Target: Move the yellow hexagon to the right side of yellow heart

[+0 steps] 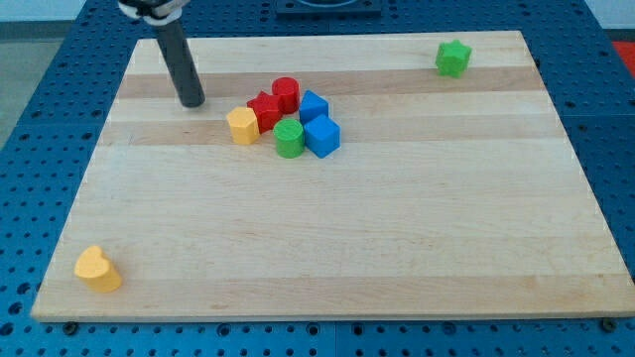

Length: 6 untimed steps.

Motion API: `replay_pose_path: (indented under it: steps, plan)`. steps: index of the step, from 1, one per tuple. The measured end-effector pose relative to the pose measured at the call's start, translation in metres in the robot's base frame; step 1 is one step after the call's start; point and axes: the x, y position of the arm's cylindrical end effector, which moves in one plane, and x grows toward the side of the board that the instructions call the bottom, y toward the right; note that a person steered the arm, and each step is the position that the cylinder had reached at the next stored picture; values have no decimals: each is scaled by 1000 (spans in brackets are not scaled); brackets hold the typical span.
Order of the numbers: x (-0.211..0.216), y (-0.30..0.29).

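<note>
The yellow hexagon (242,126) sits at the left end of a cluster of blocks in the upper middle of the wooden board (327,238). The yellow heart (97,269) lies far off near the board's bottom left corner. My tip (192,101) rests on the board up and to the left of the yellow hexagon, a short gap away and not touching it.
The cluster holds a red cylinder (286,93), a red block (264,110), a green cylinder (290,139) and two blue blocks (314,105) (321,136). A green block (453,58) stands alone near the top right corner. Blue perforated table surrounds the board.
</note>
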Motion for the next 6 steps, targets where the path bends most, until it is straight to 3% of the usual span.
replay_pose_path:
  steps: [5,6]
  plan:
    - [-7,90]
    - [30,90]
